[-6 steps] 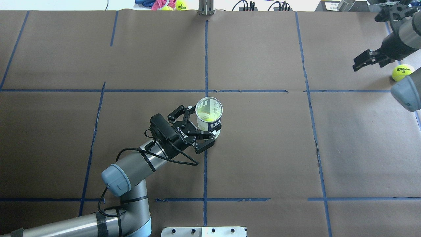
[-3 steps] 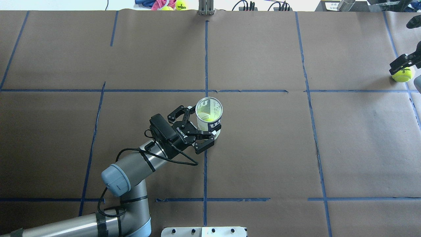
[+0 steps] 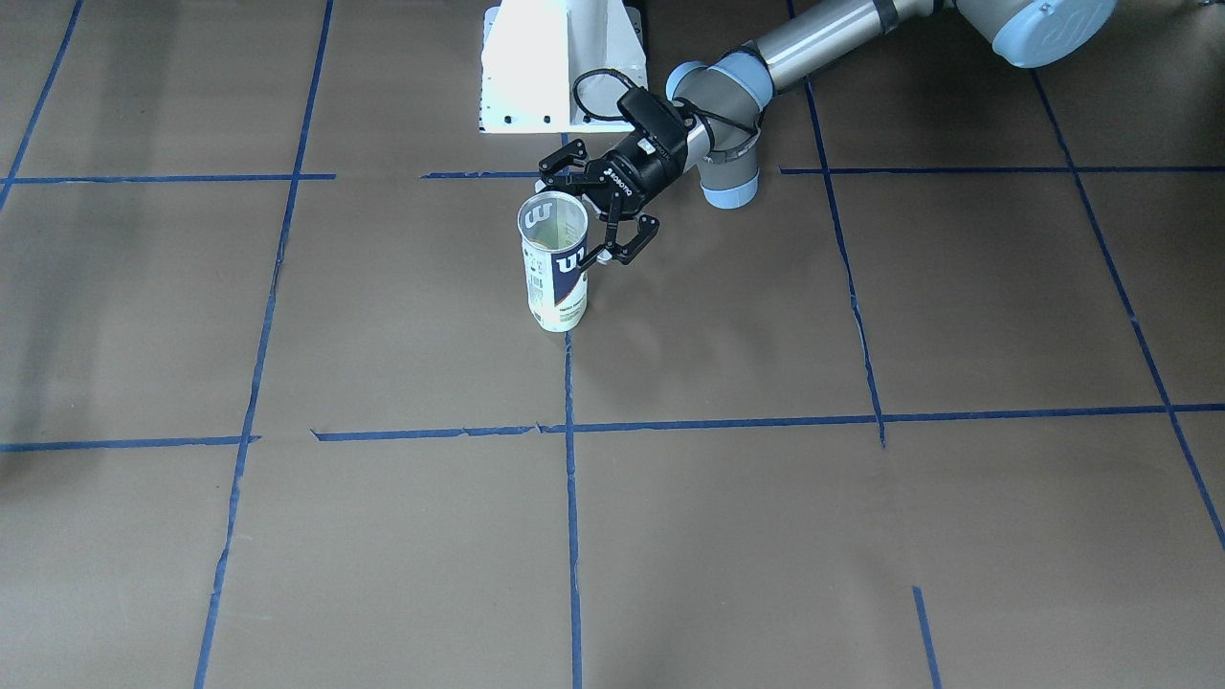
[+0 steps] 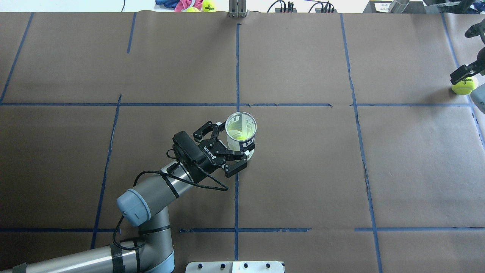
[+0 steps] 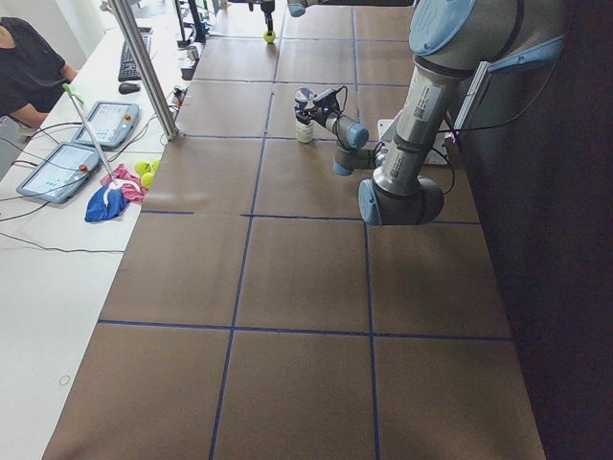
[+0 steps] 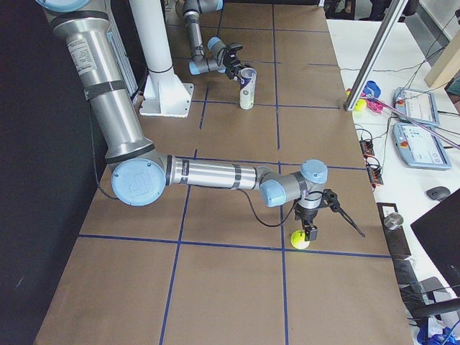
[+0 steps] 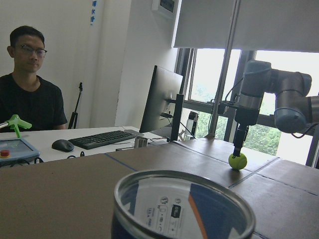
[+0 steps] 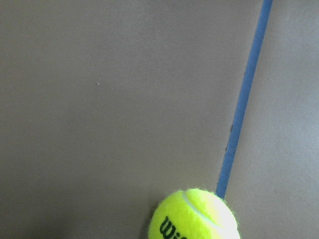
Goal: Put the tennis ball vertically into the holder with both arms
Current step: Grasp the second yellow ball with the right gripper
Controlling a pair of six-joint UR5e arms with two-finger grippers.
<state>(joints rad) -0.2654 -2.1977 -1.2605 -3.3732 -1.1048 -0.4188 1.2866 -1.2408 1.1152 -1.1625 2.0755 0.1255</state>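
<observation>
**Left fingers stand open around the can; right fingers spread over the ball**

My left gripper [image 4: 233, 142] is open around the holder [image 4: 241, 131], a smooth, clear plastic cylinder. It stands upright with its round mouth open and a white-and-navy label wrapped about it. One black finger stands at each side of its upper wall. My left wrist view shows only the can's rim, close below the lens, and none of my fingers.

The tennis ball [image 4: 463, 86], fuzzy yellow-green with black print, sits on the matte brown paper of the table [image 4: 303, 170]. It is just beneath the tip of one finger of my right gripper [image 6: 335, 233]. The overhead view cuts that gripper off at the frame's edge. The exterior right view shows it whole, fingers splayed wide and grasping nothing. My right wrist view shows the ball beside a blue tape line [image 8: 244, 99].

A second ago this gripper hung off to the ball's side; now its finger overlaps the ball's top. My left gripper has not moved.
</observation>
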